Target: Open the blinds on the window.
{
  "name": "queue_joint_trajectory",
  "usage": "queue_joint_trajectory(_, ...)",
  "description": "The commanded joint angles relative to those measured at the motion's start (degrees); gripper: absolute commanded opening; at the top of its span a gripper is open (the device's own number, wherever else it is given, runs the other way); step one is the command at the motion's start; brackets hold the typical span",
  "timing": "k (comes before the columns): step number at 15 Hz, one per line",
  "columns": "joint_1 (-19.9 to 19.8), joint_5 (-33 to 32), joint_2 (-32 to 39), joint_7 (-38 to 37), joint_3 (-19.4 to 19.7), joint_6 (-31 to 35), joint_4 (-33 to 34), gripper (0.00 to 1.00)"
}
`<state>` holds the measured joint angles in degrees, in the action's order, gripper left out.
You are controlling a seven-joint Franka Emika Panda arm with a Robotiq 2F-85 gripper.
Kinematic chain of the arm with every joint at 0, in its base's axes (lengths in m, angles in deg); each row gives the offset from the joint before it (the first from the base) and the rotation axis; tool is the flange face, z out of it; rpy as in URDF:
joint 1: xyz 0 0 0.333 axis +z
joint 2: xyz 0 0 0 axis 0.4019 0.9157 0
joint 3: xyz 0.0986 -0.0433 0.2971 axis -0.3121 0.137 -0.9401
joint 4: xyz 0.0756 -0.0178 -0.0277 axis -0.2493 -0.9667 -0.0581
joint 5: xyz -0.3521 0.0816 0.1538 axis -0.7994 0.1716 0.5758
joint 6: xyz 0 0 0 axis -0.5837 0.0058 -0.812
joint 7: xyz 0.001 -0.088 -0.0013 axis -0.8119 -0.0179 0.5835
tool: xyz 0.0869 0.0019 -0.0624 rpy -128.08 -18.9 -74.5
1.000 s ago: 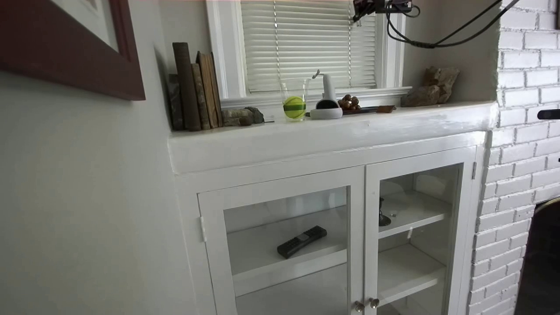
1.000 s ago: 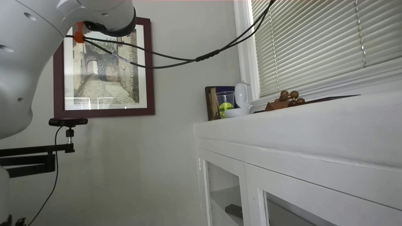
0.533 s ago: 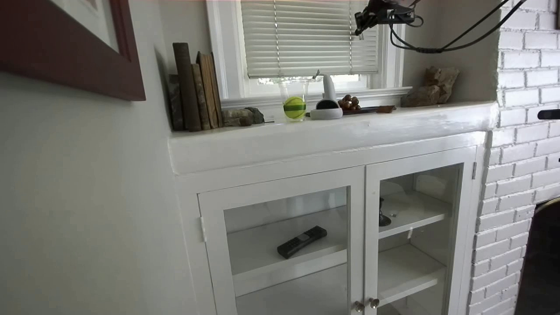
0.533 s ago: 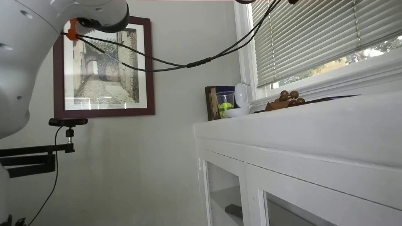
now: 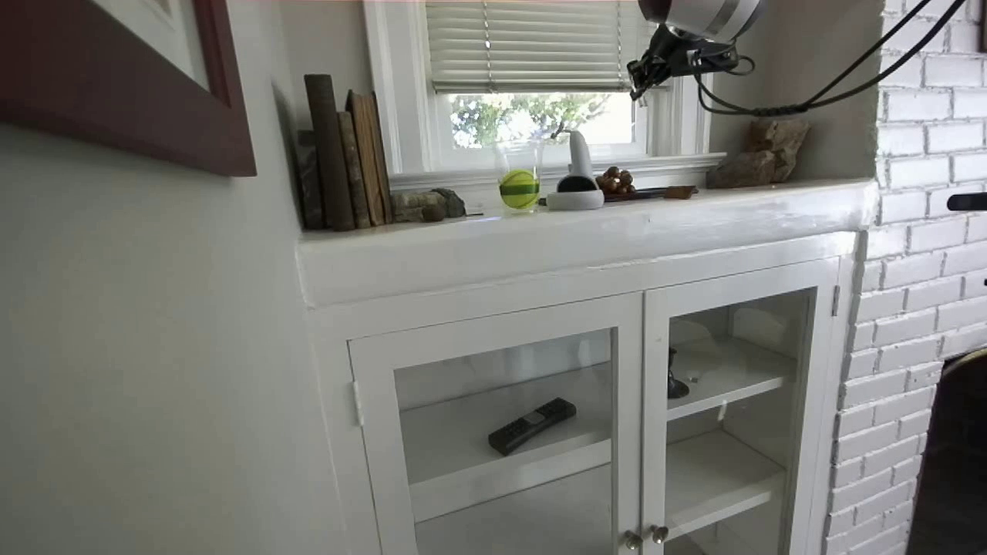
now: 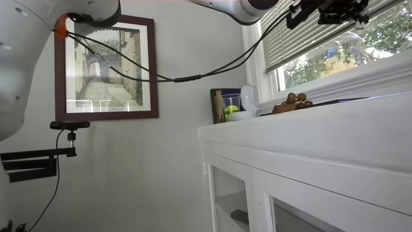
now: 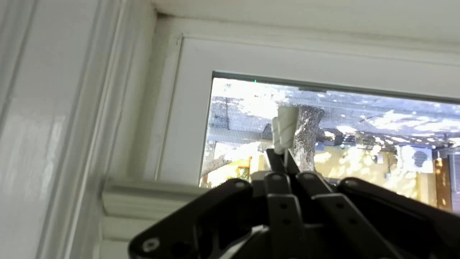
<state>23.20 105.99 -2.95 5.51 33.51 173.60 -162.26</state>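
In an exterior view, the white slatted blinds [image 5: 532, 46] cover the upper part of the window [image 5: 570, 119] as far as it shows; their bottom rail [image 5: 532, 89] hangs well above the window's sill, with green foliage visible through the glass underneath. I judge the opening well under way but incomplete: slats lie across much of the window, whose top is out of frame. The slats are thin, narrow and smooth, packed closest just over the rail. A black, angular gripper [image 5: 638, 87] is in front of the window near one side. Below the window stand a clear plastic cup [image 5: 518, 163] with a yellow-green ball [image 5: 520, 193] inside and a cluster of round brown beads [image 5: 614, 181]; rough, jagged rocks [image 5: 771, 150] and worn old books [image 5: 362, 158] flank the window.

In an exterior view from lower down, the rail crosses the window at a slant, perhaps only perspective. The smooth white robot arm [image 6: 238, 8] reaches toward the window above sagging black cables [image 6: 188, 78].

In the wrist view, the fingers [image 7: 275, 162] are clenched on a thin white cord [image 7: 286, 158]; tapered, smooth cord pulls [image 7: 287, 126] stick out past them, before the window's glass. What remains, I judge, is drawing the cord further and keeping the blinds from dropping on release.
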Motion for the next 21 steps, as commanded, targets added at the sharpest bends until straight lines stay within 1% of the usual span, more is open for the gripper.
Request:
queue_joint_trajectory(1,0.69,-4.62,-4.14,-2.74,-1.56,3.4,-10.49,0.0)
queue_joint_trajectory(2,-0.16,-4.33,-4.76,-2.37,-3.04,3.94,-12.15,0.0)
queue_joint_trajectory(7,0.7,-4.86,-5.68,-2.53,-2.41,4.99,-18.08,0.0)
queue_joint_trajectory(11,0.69,-5.17,-6.58,-2.87,-1.78,4.01,-21.56,0.0)
queue_joint_trajectory(16,0.75,-5.18,-7.34,-3.33,-1.41,3.18,-24.27,0.0)
queue_joint_trajectory(21,0.72,-5.33,-7.49,-3.49,-1.36,2.8,-25.46,0.0)
